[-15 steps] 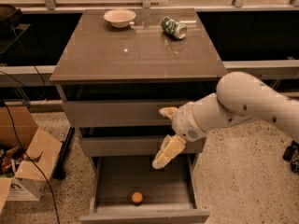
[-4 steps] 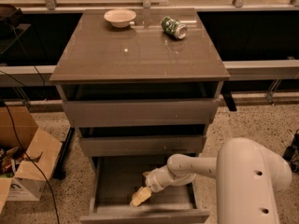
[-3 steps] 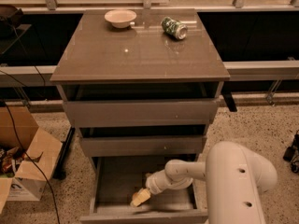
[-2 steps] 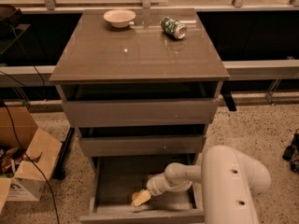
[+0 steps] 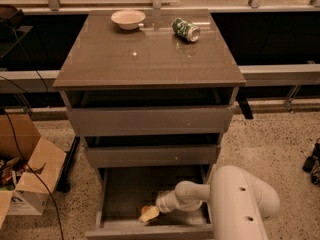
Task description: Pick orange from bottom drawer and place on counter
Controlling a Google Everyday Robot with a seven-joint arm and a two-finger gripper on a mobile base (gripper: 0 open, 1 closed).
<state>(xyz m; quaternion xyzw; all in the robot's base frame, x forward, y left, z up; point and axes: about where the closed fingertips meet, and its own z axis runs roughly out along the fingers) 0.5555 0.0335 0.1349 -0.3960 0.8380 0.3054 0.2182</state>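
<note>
Cream pincer [image 5: 149,214] low inside deep grey bottom drawer [image 5: 125,189], lower centre of frame, at small round orange fruit [image 5: 144,209], mostly hidden. Grip state: cannot tell.

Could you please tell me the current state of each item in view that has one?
bottom drawer: pulled open.
gripper: down inside the bottom drawer, near its front.
green can: lying on its side on the counter.
bowl: upright on the counter.
cardboard box: flaps open, on the floor.
</note>
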